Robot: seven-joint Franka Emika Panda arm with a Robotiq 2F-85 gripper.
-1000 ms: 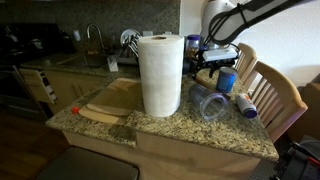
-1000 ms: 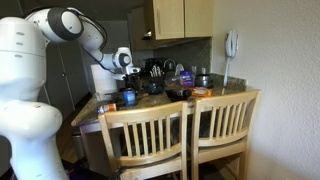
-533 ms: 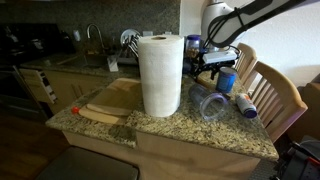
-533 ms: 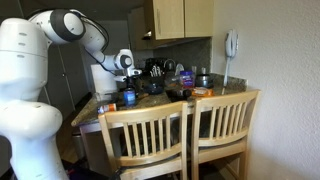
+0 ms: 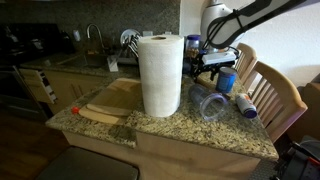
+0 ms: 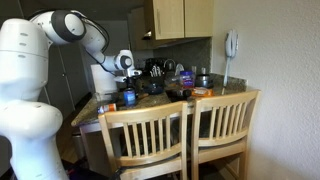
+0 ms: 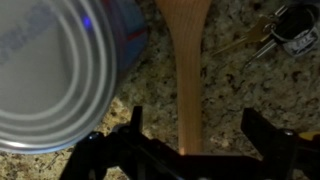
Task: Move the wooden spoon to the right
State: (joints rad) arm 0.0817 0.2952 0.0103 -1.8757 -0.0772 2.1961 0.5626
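Note:
In the wrist view the wooden spoon (image 7: 185,40) lies on the speckled granite counter, a light-tan slim handle widening to the bowl at the top edge. My gripper (image 7: 192,130) is open, one finger on each side of the handle, not closed on it. In both exterior views the gripper (image 5: 208,62) (image 6: 133,75) hangs low over the counter near the paper towel roll. The spoon itself is mostly hidden there.
A blue-labelled can (image 7: 50,80) (image 5: 226,80) stands right beside the spoon, with keys (image 7: 285,30) on its other side. A paper towel roll (image 5: 160,75), clear plastic cup (image 5: 207,103), a lying bottle (image 5: 245,105), a flat wooden utensil (image 5: 100,115) and wooden chairs (image 6: 190,135) are around.

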